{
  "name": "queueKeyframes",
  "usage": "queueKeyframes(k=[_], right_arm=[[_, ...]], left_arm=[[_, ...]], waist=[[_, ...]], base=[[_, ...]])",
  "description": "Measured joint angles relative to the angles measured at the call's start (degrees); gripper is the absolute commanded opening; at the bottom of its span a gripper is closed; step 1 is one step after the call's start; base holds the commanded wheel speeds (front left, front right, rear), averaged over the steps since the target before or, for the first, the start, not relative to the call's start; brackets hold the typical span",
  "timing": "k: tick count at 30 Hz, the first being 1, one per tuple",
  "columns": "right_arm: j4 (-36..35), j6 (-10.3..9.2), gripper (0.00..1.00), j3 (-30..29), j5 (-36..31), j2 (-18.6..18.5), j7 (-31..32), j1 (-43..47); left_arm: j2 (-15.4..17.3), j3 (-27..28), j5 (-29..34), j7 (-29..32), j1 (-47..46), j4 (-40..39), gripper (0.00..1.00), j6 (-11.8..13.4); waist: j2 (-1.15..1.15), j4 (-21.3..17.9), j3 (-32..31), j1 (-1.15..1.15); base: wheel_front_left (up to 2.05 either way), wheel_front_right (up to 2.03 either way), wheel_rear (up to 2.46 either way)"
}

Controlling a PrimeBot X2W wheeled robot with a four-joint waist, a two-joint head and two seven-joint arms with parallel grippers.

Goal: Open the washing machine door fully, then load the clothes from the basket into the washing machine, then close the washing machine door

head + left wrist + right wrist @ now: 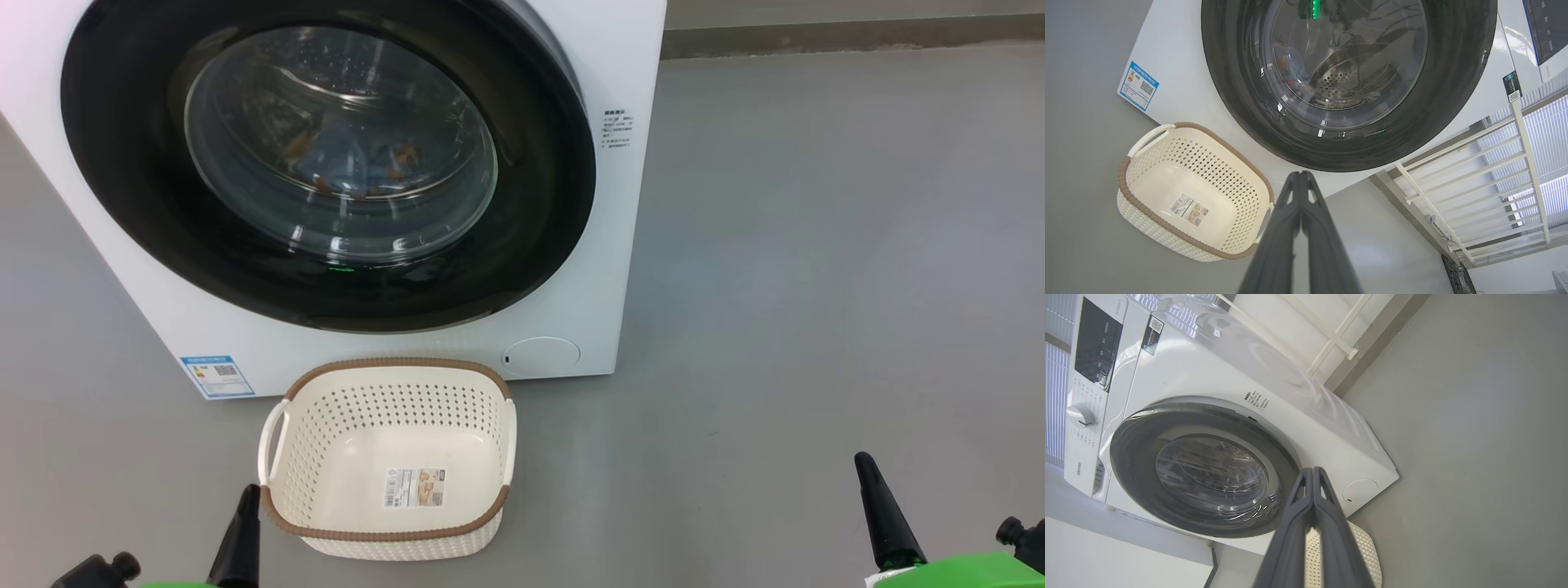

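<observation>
Behind the basket [390, 363], washing machine door [122, 163] closed; left end effector [1300, 175] and right end effector [1313, 470] clenched

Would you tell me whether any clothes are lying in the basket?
No, the basket shows a bare bottom with just its barcode sticker.
</observation>
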Motion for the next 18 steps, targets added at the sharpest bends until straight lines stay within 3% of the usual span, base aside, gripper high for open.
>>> queueKeyframes(k=[18], right_arm=[[2.93,0.00,0.00,0.02,11.39,-0.21,1.37,-2.14]], left_arm=[[-1.22,3.16,-10.71,1.71,-1.43,2.12,0.00,-1.49]], waist=[[0.00,-0.56,0.28,0.00]], base=[[0.00,0.00,0.00]])
